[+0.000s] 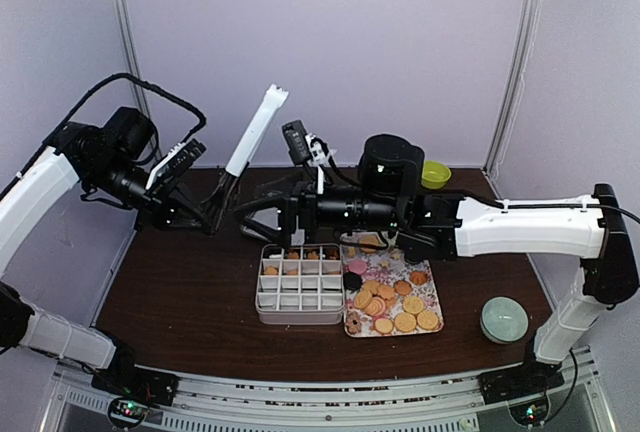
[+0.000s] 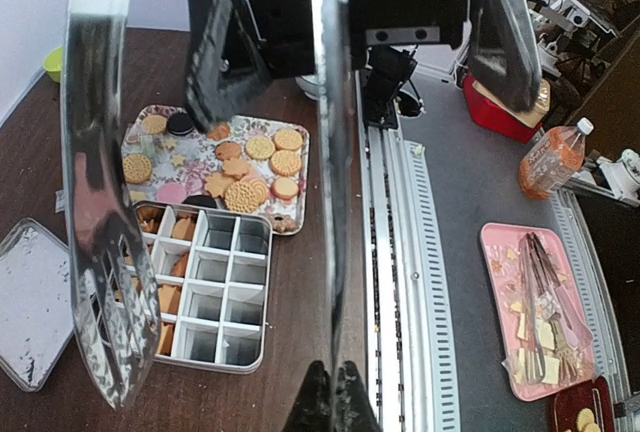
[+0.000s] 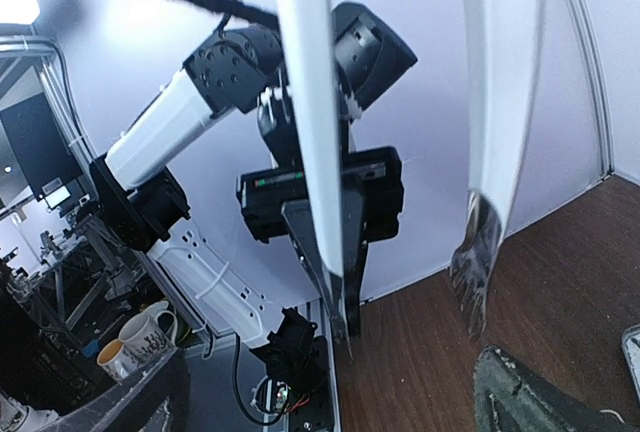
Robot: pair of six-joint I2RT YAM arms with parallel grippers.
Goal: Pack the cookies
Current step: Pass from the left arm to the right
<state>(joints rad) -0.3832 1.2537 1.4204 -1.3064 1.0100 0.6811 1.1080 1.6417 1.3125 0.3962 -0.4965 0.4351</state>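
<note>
The cookies [image 1: 392, 297] lie on a floral tray [image 1: 433, 284] at mid-table: mostly golden, a few pink and dark. They also show in the left wrist view [image 2: 250, 167]. A few sit in the back row of a white compartment box [image 1: 298, 287], which shows in the left wrist view [image 2: 205, 297] too. My left gripper [image 1: 212, 214] is shut on metal tongs [image 1: 250, 142] that point up and right; its fingertips [image 2: 330, 392] pinch one tong arm [image 2: 335, 152]. My right gripper [image 1: 252, 217] is open and empty, facing the tongs [image 3: 310, 102] just right of the left gripper.
A green bowl [image 1: 435, 174] stands at the back right. A pale bowl [image 1: 503, 319] stands at the front right. A clear lid [image 2: 35, 302] lies on the table beside the box. The right forearm [image 1: 350, 210] hangs over the back of the box and tray.
</note>
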